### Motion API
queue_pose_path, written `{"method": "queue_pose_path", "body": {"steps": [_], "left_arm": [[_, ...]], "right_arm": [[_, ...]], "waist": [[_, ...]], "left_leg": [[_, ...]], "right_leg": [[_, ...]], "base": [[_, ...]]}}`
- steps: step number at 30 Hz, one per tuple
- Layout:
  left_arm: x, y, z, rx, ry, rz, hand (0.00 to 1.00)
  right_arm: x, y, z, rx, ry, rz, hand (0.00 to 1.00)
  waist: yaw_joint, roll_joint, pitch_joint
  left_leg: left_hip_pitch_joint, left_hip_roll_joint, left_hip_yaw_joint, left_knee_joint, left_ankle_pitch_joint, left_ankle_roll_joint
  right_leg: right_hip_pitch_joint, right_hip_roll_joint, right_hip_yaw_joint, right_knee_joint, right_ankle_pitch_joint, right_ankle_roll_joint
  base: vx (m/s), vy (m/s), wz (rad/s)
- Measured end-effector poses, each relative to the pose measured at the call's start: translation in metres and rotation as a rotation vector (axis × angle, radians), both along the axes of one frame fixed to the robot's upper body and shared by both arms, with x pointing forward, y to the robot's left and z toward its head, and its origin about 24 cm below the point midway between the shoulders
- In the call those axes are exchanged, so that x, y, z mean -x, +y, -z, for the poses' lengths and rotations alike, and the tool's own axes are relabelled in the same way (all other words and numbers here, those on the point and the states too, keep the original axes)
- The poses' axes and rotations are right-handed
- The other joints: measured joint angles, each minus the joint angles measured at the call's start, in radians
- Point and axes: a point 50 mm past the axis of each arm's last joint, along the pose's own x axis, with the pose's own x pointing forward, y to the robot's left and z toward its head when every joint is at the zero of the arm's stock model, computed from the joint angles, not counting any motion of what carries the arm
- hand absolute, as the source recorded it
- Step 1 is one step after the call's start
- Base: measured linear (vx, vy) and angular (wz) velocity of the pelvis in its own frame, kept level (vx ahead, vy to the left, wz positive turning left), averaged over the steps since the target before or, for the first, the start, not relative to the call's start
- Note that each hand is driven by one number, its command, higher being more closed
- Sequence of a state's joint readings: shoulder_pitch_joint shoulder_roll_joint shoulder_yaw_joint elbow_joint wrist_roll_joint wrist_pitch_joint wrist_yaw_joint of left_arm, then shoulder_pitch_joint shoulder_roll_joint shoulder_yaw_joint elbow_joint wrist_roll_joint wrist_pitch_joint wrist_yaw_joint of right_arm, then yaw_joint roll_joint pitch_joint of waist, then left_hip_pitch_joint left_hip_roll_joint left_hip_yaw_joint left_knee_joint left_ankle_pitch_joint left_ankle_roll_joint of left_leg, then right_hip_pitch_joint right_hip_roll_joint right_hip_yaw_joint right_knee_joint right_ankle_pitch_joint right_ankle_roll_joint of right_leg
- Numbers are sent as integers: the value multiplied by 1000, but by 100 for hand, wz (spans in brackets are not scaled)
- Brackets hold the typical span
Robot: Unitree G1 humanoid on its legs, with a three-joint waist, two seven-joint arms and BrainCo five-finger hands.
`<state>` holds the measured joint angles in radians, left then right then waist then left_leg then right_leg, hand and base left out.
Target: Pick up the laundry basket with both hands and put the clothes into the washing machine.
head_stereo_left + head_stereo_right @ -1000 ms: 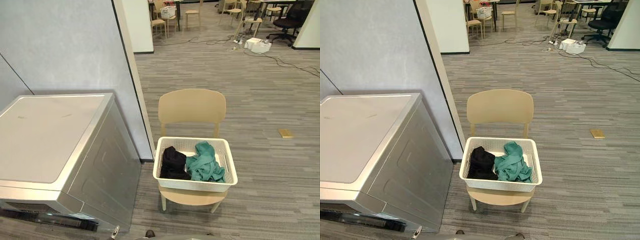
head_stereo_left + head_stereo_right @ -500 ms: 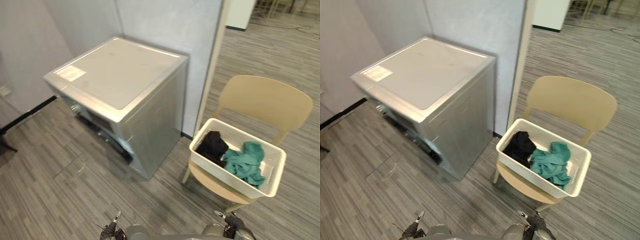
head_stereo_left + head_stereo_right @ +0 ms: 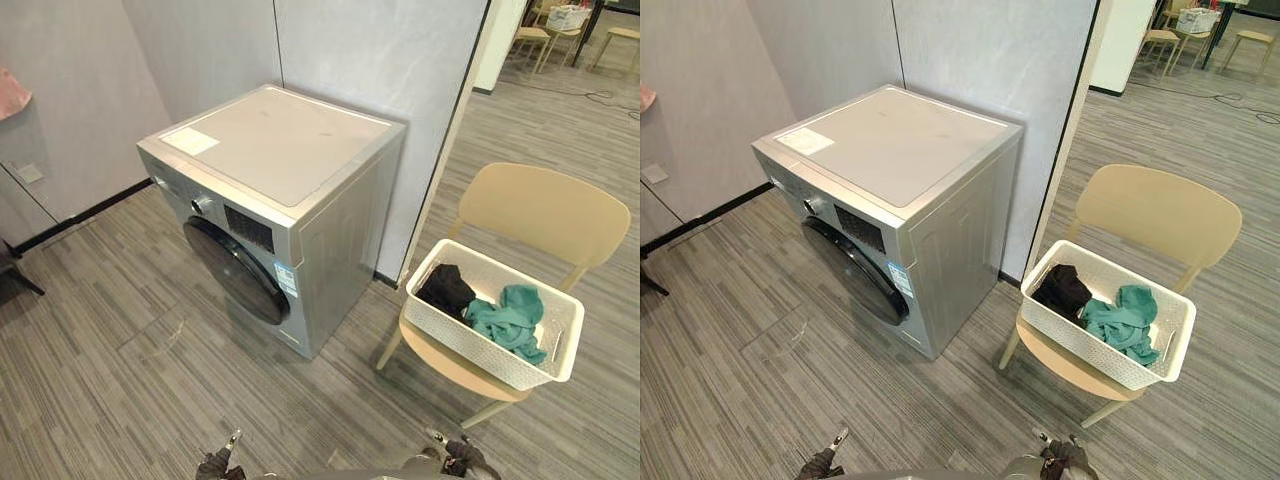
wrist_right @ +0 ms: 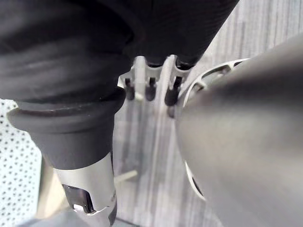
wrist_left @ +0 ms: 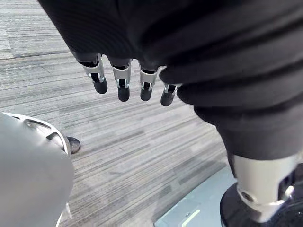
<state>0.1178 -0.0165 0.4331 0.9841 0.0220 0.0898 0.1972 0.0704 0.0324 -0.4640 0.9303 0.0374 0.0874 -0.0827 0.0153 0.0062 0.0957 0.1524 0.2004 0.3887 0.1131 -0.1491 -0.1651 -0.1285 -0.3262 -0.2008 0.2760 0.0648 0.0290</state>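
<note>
The white laundry basket [image 3: 470, 345], holding a black garment [image 3: 446, 290] and a teal garment [image 3: 508, 320], sits on a beige chair [image 3: 540, 210] just beside the washing machine [image 3: 280, 150]. The left hand [image 5: 123, 87] and right hand [image 4: 150, 89] hang well apart from it, fingers relaxed, empty.

A beige curved-back chair [image 3: 540, 207] stands on the grey striped carpet floor [image 3: 110, 340], near the end of a pale grey wall panel [image 3: 370, 55]. A black skirting strip [image 3: 85, 213] lines the foot of the left wall [image 3: 80, 110].
</note>
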Motion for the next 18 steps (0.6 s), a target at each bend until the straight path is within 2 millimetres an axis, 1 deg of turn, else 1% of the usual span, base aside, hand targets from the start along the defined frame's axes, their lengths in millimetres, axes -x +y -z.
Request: {"method": "queue_pose_path", "body": {"steps": [1,2,3,4,5,6,7,8,9,10,11,12,13,14,15,16,17,18], "left_arm": [[2,2,0,-8,6,2,0],[1,8,-1,-26,3,-6,0],[-2,8,-2,-21,-7,-14,0],[-6,2,-1,5,-21,-23,0],[-6,0,-1,5,-7,-1,0],[-8,-2,-1,8,-9,4,0],[-10,-8,0,21,-12,11,0],[-10,-9,0,21,-11,15,0],[-10,-9,0,22,-10,16,0],[-10,-10,0,22,-9,15,0],[-9,-5,-1,10,-11,17,0],[-8,-4,-1,7,-9,15,0],[-7,-1,-1,2,-14,7,0],[-8,3,-3,-10,-24,7,0],[-13,7,-5,-26,-43,7,0],[-17,8,-7,-32,-58,9,0],[-21,11,-9,-44,-78,6,0],[-21,9,-9,-40,-80,5,0]], "right_arm": [[-1,3,0,-7,-3,-5,0],[3,12,3,-32,11,-5,0],[5,12,4,-36,17,-2,0],[12,11,6,-45,37,33,0],[22,6,7,-50,45,97,0],[26,3,7,-48,44,123,0],[32,-1,7,-42,50,154,0],[36,-2,9,-49,61,177,0],[36,-1,9,-55,65,181,0],[38,0,10,-61,72,183,0],[40,3,11,-71,84,184,0],[40,3,11,-73,87,183,0],[40,7,12,-82,94,171,0],[39,11,13,-92,96,161,0],[35,14,12,-97,88,143,0],[34,15,12,-99,83,138,0],[28,17,11,-93,69,101,0],[24,14,9,-83,55,92,0]], "waist": [[-1,-6,-3],[0,-46,-9],[1,-47,-6],[1,-50,-20],[-5,-44,-29],[-6,-38,-31],[-2,-21,-40],[0,-18,-42],[-2,-19,-42],[-4,-25,-47],[-2,-36,-54],[-2,-41,-56],[2,-53,-59],[2,-59,-57],[-2,-63,-40],[-2,-63,-32],[1,-66,-30],[1,-56,-24]], "left_leg": [[1,11,-15,0,8,-7],[-4,17,-54,-1,20,-27],[-7,29,-71,0,23,-32],[-19,47,-138,-18,46,1],[-37,48,-168,-48,77,58],[-47,47,-172,-52,85,69],[-61,43,-182,-55,85,70],[-63,39,-210,-64,88,67],[-63,38,-225,-66,89,66],[-69,35,-248,-66,92,66],[-69,28,-252,-65,109,66],[-67,28,-251,-62,112,61],[-74,28,-248,-40,112,61],[-99,27,-249,7,112,60],[-157,28,-254,123,111,59],[-190,32,-259,194,111,58],[-288,46,-281,375,117,0],[-313,55,-284,430,111,-10]], "right_leg": [[-4,23,54,38,-46,34],[2,51,136,81,-180,129],[1,62,141,101,-198,165],[3,105,135,137,-268,149],[9,150,186,140,-309,125],[14,164,204,136,-319,113],[29,172,200,123,-322,96],[46,164,170,122,-319,102],[58,160,154,119,-320,101],[79,155,135,108,-320,101],[113,150,131,92,-316,95],[125,150,131,86,-311,87],[139,150,130,84,-303,73],[143,147,131,94,-294,59],[134,141,130,127,-280,43],[133,140,131,140,-280,38],[150,164,143,73,-298,52],[161,162,138,65,-305,65]], "base": [[54,-222,38],[85,-252,52],[142,-383,85],[153,-367,104],[157,-347,113],[171,-256,106],[172,-124,81],[179,-85,75],[185,-27,68],[177,-7,76],[169,4,74],[158,31,74],[132,40,55],[110,58,66],[47,51,51],[-26,41,48],[-50,8,21],[-39,-5,5]]}}
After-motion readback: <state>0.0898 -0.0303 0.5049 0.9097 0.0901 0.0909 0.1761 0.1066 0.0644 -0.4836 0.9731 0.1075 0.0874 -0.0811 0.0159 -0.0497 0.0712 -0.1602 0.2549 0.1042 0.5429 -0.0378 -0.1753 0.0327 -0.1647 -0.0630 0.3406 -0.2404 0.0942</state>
